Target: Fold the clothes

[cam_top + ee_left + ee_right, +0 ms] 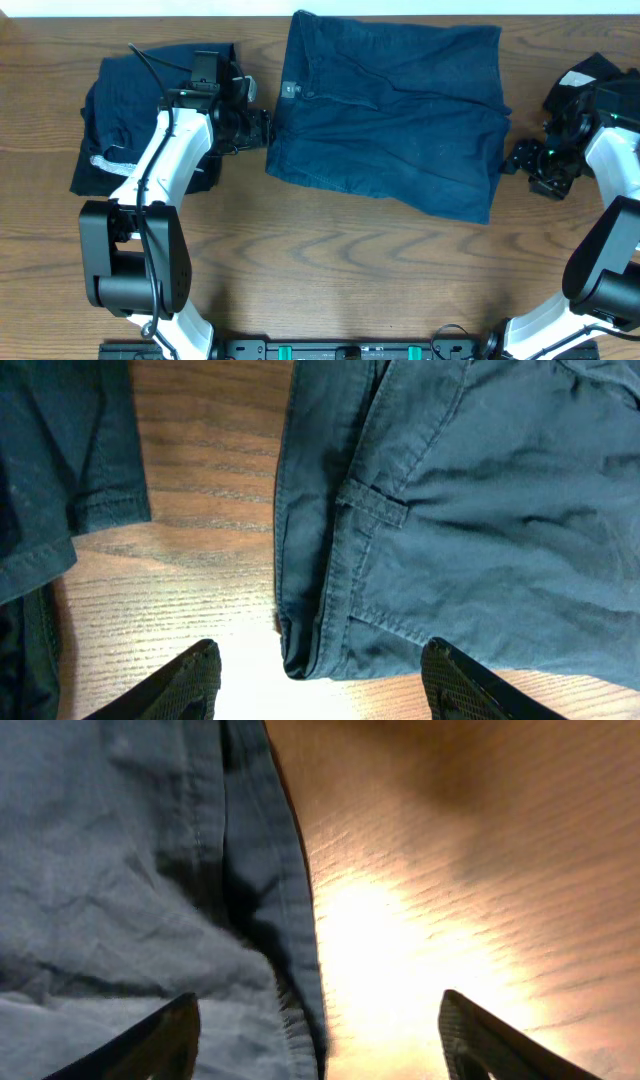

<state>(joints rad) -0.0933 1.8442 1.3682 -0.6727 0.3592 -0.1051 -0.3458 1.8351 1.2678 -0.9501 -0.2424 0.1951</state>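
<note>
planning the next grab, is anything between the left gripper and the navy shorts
Nothing visible does. The open left gripper sits at the waistband edge of the navy shorts, its corner between the fingers over bare table.

Brown wood-grain table [330, 260] — bright glare patches in both wrist views.

shorts label [290, 90] too small, pile [112, 100] partly hidden

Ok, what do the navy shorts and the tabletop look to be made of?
Navy shorts: probably woven cotton twill, matte; stitched seams, a belt loop and soft creases show. Table: wood or wood-look laminate, smooth, slightly glossy; grain lines run across it and light glares off it.
</note>
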